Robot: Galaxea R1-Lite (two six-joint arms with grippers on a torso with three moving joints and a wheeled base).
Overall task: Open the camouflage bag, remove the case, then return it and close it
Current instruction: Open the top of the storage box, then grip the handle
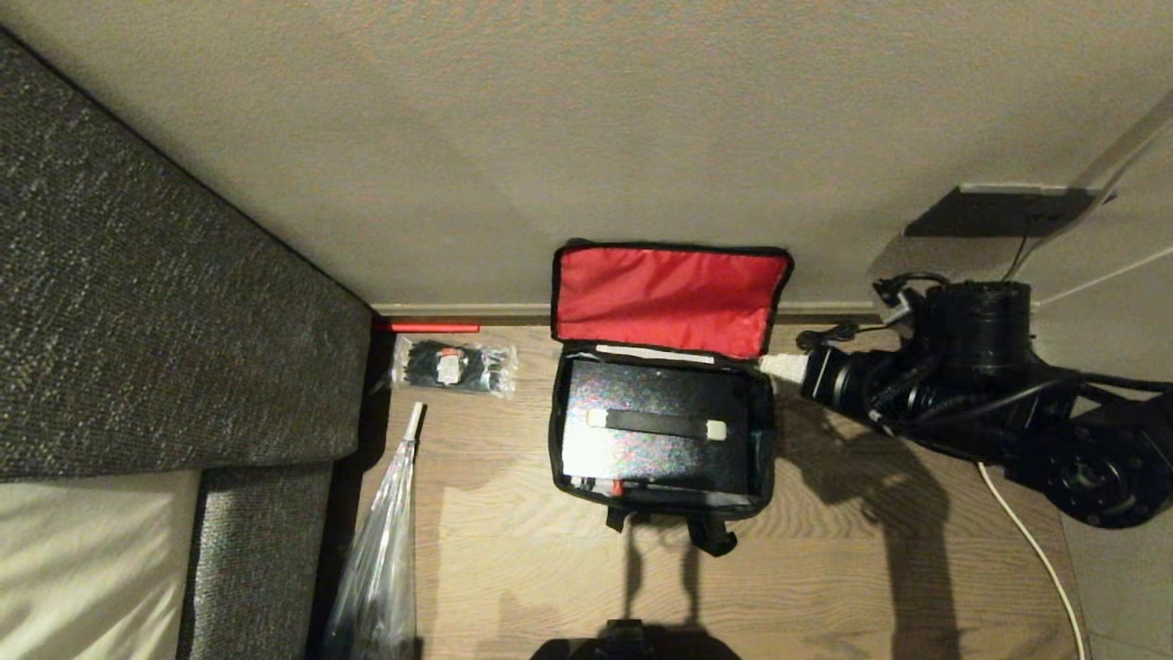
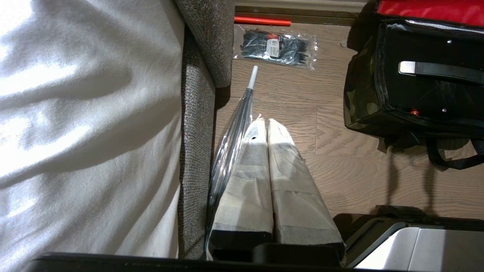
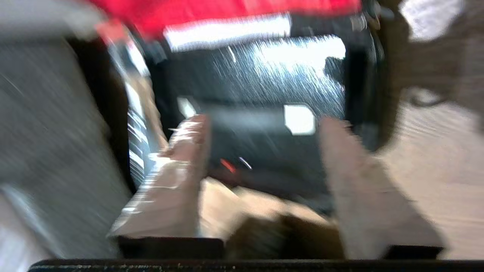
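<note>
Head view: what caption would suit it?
Camouflage bag open on the floor, case inside, right gripper beside it.

Camouflage bag [image 1: 564, 440]: soft woven cloth, matt, black trim; lid lining [image 1: 669, 298] of smooth red fabric with slight sheen. Case [image 1: 660, 431]: hard black shell, finely textured, glinting under light; matt black strap with pale glossy end pieces. Floor [image 1: 825, 568]: wood planks, visible grain, satin finish. Sofa [image 1: 137, 302]: coarse grey weave, rough. Sheet [image 2: 75, 113]: white cloth, creased, matt. Packet [image 1: 455, 366]: clear glossy plastic film. Left fingers [image 2: 261, 181]: wrapped in pale matt tape, wrinkled. Wall [image 1: 586, 119]: matt, fine-grained paint.
</note>
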